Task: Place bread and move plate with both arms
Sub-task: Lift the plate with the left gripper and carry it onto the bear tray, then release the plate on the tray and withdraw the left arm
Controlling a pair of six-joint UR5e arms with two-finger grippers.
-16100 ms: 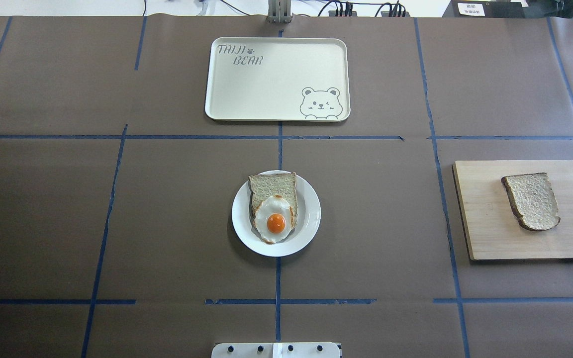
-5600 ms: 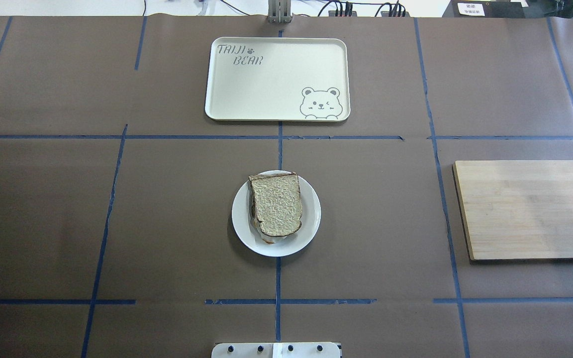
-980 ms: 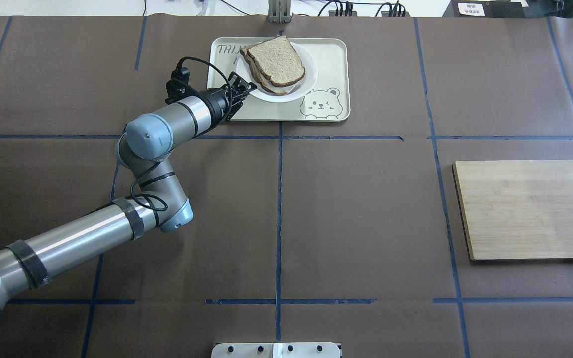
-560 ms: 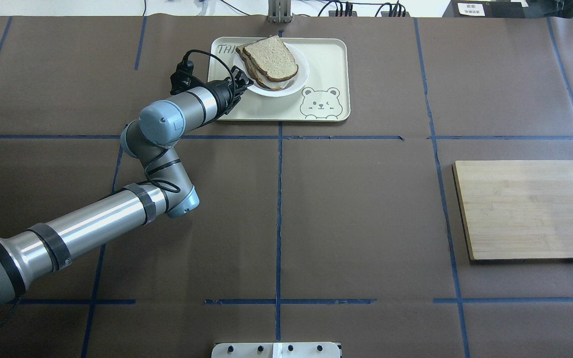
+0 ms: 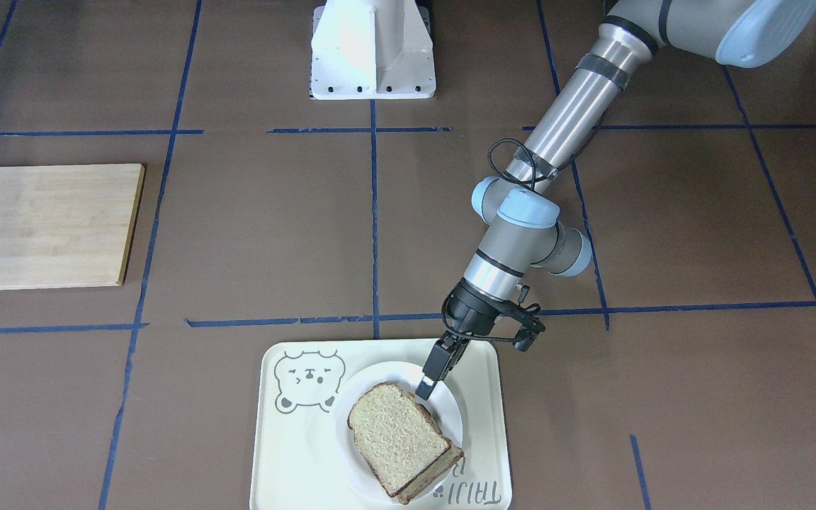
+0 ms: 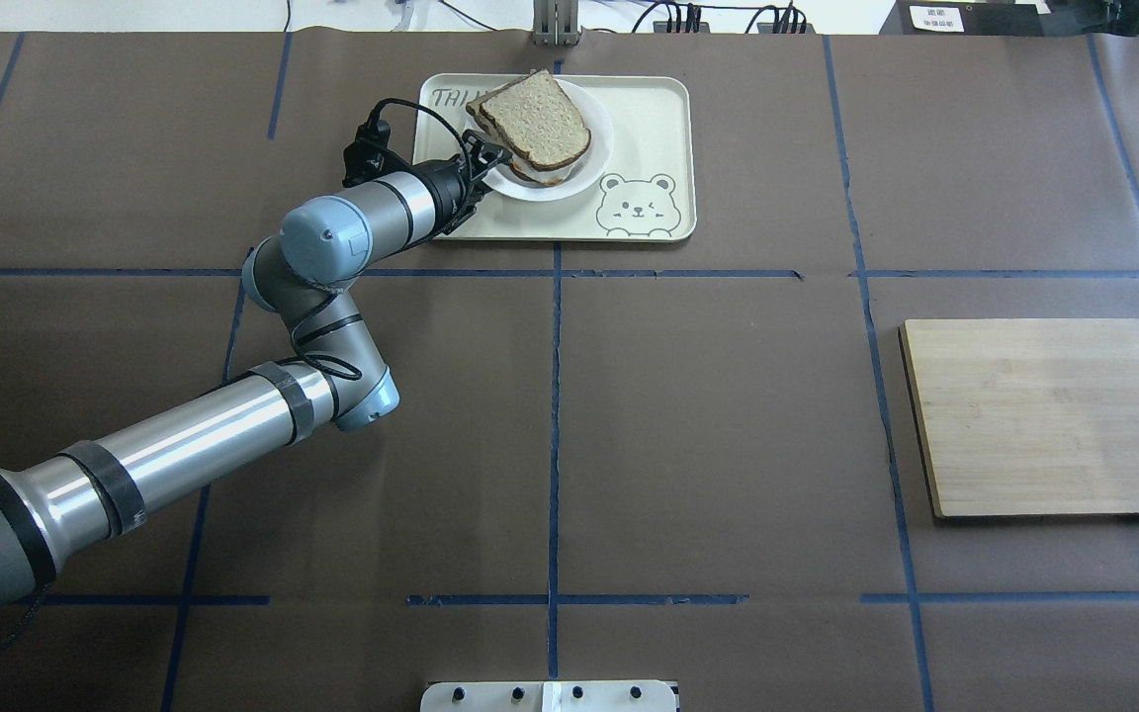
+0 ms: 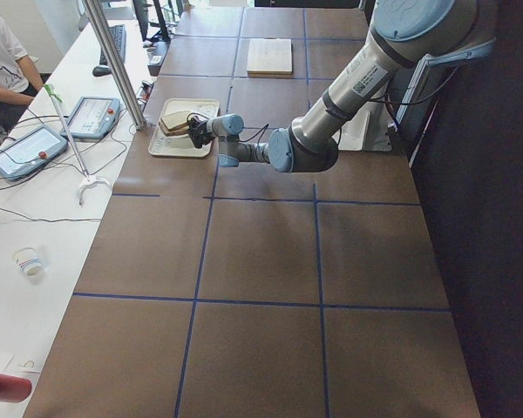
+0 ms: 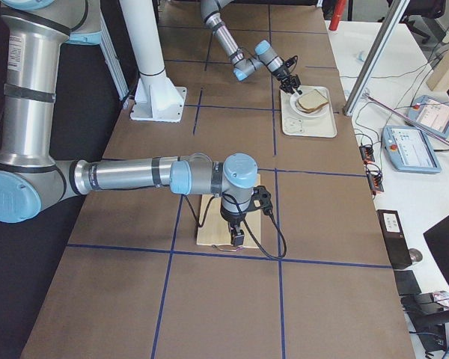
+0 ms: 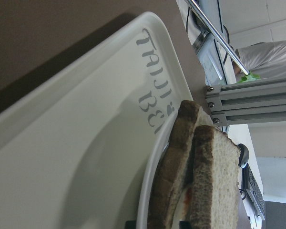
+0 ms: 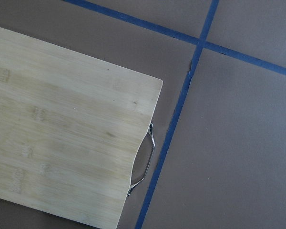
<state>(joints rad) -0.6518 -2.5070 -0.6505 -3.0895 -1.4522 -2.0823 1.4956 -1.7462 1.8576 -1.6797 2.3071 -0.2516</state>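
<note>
The left gripper (image 5: 425, 386) is letting go of the rim of the stiff, slick plate (image 5: 452, 414) over the middle of the tray (image 5: 287, 453). The bread (image 5: 395, 433) on it looks light and loose — likely to slide if tipped. The right gripper (image 8: 237, 239) is well apart from the tray — spread or pressed together, I cannot tell.

The bread (image 6: 535, 119) has a speckled beige face and a dark brown crust; the plate (image 6: 589, 170) is plain white. The tray (image 6: 654, 129) is cream with a grey bear outline and grey lettering. Blue tape lines grid the dull brown worktop (image 6: 728, 415). The cutting board (image 6: 1049, 415) is pale, streaked wood. The left arm (image 6: 194, 445) is silver-grey with pale blue caps and black bands; the left gripper (image 5: 424, 386) is black
</note>
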